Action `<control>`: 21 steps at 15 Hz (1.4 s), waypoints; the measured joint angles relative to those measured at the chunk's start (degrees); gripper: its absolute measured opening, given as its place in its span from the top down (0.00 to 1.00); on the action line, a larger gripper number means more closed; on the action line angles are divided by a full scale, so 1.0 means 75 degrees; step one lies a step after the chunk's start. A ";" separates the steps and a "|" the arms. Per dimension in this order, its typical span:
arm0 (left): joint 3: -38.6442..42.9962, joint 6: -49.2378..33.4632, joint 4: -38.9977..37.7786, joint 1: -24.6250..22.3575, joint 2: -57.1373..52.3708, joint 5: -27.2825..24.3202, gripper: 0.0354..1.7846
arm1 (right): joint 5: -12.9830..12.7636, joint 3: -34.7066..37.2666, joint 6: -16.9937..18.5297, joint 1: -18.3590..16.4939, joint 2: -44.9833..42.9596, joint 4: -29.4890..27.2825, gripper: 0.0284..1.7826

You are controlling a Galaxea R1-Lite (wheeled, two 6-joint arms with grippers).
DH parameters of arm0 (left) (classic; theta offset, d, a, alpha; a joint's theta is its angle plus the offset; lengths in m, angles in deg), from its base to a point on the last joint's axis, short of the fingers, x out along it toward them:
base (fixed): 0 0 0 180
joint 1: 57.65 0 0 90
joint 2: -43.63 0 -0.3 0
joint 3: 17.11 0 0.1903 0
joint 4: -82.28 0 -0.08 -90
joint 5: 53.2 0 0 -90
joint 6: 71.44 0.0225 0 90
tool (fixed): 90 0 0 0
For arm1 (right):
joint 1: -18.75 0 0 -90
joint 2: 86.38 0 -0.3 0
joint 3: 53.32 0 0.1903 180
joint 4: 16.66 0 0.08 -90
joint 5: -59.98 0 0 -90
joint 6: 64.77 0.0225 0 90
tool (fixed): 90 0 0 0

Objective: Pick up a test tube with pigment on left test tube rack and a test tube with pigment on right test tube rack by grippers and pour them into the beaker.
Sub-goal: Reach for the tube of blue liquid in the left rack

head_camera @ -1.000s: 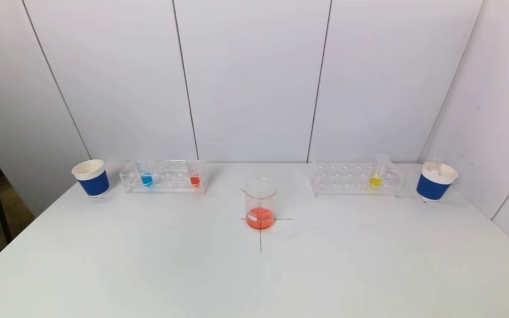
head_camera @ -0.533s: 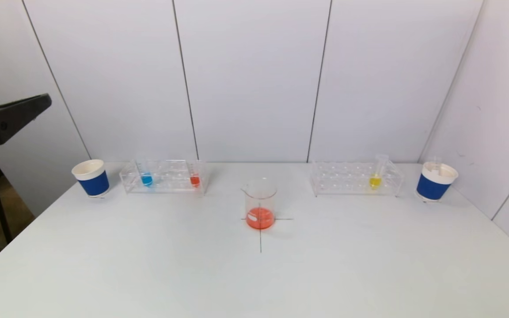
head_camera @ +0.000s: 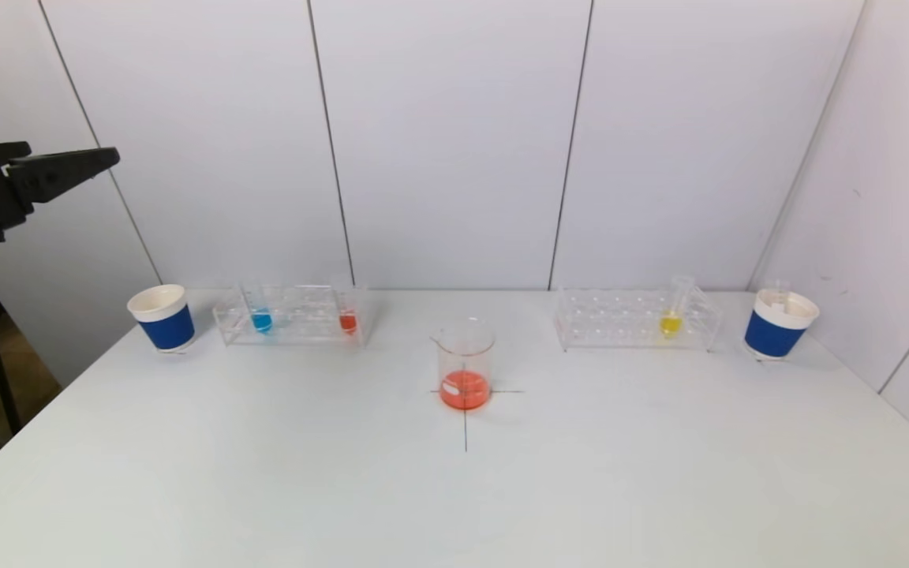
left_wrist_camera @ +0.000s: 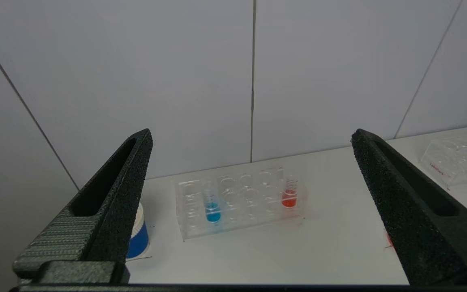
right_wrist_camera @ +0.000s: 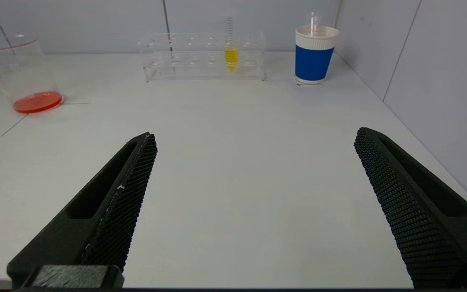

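The left clear rack (head_camera: 293, 315) holds a blue tube (head_camera: 262, 319) and a red tube (head_camera: 348, 319); they also show in the left wrist view, blue tube (left_wrist_camera: 213, 209) and red tube (left_wrist_camera: 289, 194). The right clear rack (head_camera: 634, 319) holds a yellow tube (head_camera: 670, 319), also in the right wrist view (right_wrist_camera: 231, 52). The beaker (head_camera: 465, 363) with orange-red liquid stands at the table's middle. My left gripper (head_camera: 68, 170) is open and empty, raised high at the far left, off the table's left side. My right gripper (right_wrist_camera: 253, 140) is open and empty above the table's near right part; it is out of the head view.
A blue and white paper cup (head_camera: 162, 317) stands left of the left rack. Another (head_camera: 778, 323) stands right of the right rack, with an empty tube in it. Wall panels close the back and right side. A black cross is marked under the beaker.
My left gripper has come into the head view at the far left and moved up and slightly right. The tubes, racks and beaker have not moved.
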 joint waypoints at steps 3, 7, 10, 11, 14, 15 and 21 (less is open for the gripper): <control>0.0015 -0.0109 -0.0681 -0.0195 0.0655 -0.0150 0.04 | -0.0003 0.0000 0.0003 0.0000 0.0000 0.0000 0.01; 0.0041 -0.0124 -0.0894 -0.0224 0.1372 -0.0158 0.04 | -0.0003 0.0000 0.0000 0.0000 0.0000 -0.0002 0.01; 0.0081 -0.0072 -0.0900 -0.0224 0.1673 -0.0154 0.04 | 0.0000 0.0000 0.0003 -0.0002 0.0000 0.0000 0.01; 0.0122 -0.0057 -0.0900 -0.0221 0.1718 -0.0154 0.04 | -0.0003 0.0000 0.0003 -0.0002 0.0000 0.0000 0.01; 0.0294 -0.0073 -0.0974 -0.0210 0.1902 -0.0161 0.04 | -0.0003 0.0000 0.0003 -0.0002 0.0000 -0.0002 0.01; 0.0367 -0.0091 -0.1130 -0.0210 0.1990 -0.0180 0.04 | -0.0003 0.0000 0.0000 -0.0002 0.0000 0.0000 0.01; 0.0819 -0.0091 -0.2139 -0.0198 0.2438 -0.0286 0.04 | -0.0003 0.0000 0.0003 0.0000 0.0000 0.0000 0.01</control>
